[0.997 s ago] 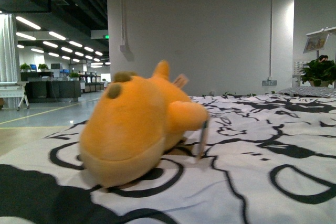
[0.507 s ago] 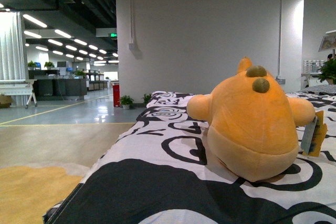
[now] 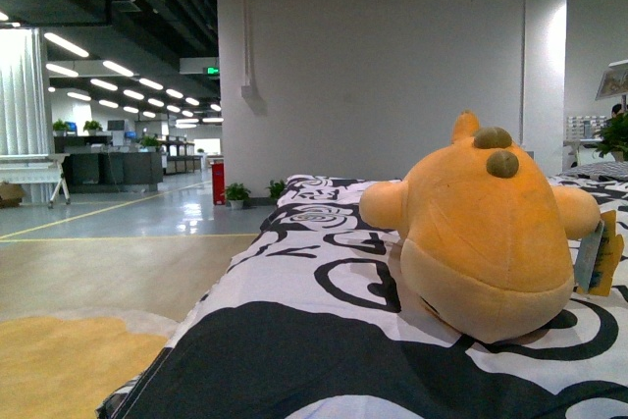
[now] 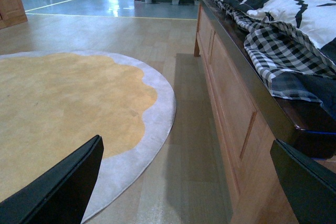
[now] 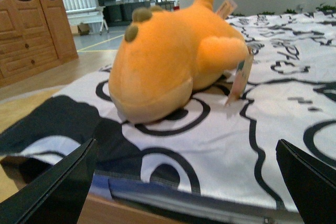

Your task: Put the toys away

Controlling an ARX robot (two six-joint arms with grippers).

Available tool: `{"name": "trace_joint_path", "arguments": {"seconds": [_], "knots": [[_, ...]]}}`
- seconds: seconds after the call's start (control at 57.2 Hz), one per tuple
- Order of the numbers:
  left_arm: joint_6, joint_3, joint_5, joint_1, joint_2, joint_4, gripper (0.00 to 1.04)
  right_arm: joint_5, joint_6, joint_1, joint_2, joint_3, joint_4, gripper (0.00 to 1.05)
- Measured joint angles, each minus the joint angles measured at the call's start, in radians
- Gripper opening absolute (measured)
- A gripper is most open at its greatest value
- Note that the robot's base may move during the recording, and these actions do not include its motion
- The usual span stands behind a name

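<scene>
On patterned bed (image 3: 314,272), plush animal (image 5: 168,61) lay free; our right claw (image 5: 184,187), left claw (image 4: 184,182) gaped empty; we judged straddling its body best.

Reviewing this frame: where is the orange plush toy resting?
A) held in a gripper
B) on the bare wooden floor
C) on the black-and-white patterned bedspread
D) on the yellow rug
C: the plush toy lies on the black-and-white bedspread, with nothing gripping it.
</scene>
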Motion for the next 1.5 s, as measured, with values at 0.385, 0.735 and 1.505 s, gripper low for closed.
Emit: {"name": "trace_joint_path", "arguments": {"seconds": [0.385, 0.735, 1.505], "knots": [[0.000, 0.000, 0.000, 0.000, 0.000, 0.000, 0.99, 0.259, -0.048, 0.264, 0.533, 0.342, 0.195, 1.04], [0.000, 0.000, 0.000, 0.000, 0.000, 0.000, 0.99, 0.415, -0.048, 0.338, 0.838, 0.615, 0.146, 1.04], [0.000, 0.000, 0.000, 0.000, 0.000, 0.000, 0.99, 0.587, -0.103, 0.397, 1.097, 0.721, 0.078, 1.04]]}}
